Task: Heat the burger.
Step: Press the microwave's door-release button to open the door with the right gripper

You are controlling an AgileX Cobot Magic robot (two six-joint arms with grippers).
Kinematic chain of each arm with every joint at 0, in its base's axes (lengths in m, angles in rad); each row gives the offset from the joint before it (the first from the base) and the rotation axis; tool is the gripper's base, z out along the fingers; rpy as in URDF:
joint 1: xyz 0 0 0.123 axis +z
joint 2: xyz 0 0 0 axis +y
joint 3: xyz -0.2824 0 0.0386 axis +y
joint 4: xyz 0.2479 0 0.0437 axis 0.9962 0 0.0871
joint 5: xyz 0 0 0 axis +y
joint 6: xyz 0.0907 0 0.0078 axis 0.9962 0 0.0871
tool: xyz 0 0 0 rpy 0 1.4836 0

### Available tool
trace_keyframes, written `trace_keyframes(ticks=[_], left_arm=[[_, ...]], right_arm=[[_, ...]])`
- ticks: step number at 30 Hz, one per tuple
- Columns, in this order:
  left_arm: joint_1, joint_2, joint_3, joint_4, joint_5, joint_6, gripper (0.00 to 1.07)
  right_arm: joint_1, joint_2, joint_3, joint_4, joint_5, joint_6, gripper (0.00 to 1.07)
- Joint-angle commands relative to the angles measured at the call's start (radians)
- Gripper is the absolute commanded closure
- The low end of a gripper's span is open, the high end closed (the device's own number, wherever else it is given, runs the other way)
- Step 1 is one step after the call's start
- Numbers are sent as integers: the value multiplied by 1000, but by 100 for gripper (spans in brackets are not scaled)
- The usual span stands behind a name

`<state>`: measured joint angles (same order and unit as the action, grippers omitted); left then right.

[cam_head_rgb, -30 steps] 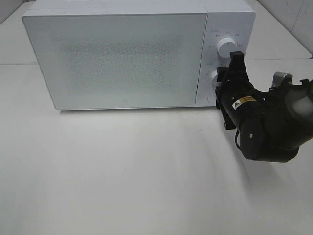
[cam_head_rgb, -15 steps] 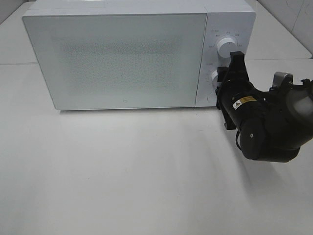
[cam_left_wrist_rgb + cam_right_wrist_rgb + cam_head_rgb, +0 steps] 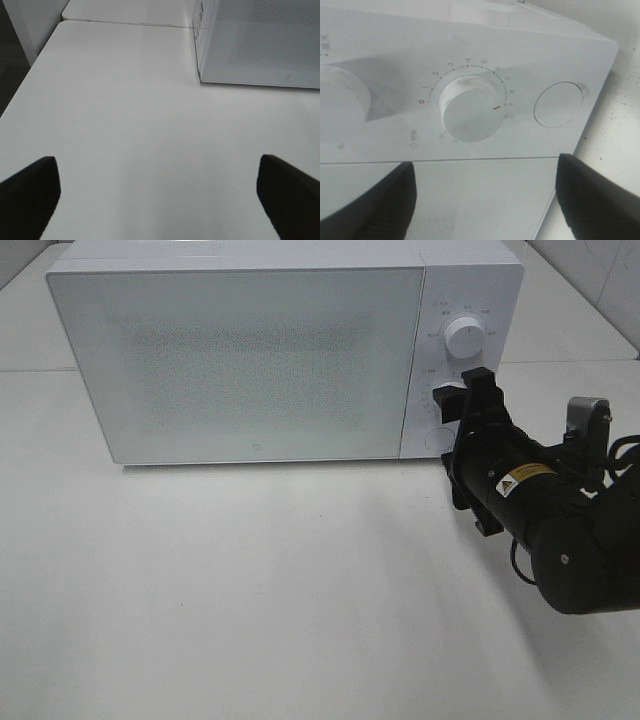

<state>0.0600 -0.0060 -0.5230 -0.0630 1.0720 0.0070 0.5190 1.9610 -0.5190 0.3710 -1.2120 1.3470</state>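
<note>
Right wrist: spread right pincer [image 3: 485, 167] faces dial [image 3: 470, 114] marked 0 to 7.

A microwave [image 3: 455, 280] is cased in smooth white plastic with a faint sheen. Its door [image 3: 240, 360] is fronted by a frosted panel speckled with fine dots. The timer knob [image 3: 470, 107] is smooth matt white plastic. The table [image 3: 250, 590] is finished matt white. The right arm's housing [image 3: 560, 530] is matt black.
</note>
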Motion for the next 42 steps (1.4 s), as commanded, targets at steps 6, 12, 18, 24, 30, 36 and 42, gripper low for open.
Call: trace_keyframes(ticks=[6,12,18,24,30,36,42], left_arm=[[4,-14,2,-3,-7,1,6],[4,-14,2,-3,-7,1,6],[4,-14,2,-3,-7,1,6],[4,-14,2,-3,-7,1,6],[4,-14,2,-3,-7,1,6],[4,-14,2,-3,-7,1,6],[4,-14,2,-3,-7,1,6]], right_arm=[[-1,-118,104,-17,-58,-121,34],[-1,-242,133,-20,171,-356,34],[-1,-402,133,-20,479,-724,34],[-2,-580,115,-29,815,-1085,34],[-4,-654,55,-115,1053,-1206,34],[-4,-730,-87,-323,1491,-1216,34],[-4,-815,-146,-398,1741,-1216,34]])
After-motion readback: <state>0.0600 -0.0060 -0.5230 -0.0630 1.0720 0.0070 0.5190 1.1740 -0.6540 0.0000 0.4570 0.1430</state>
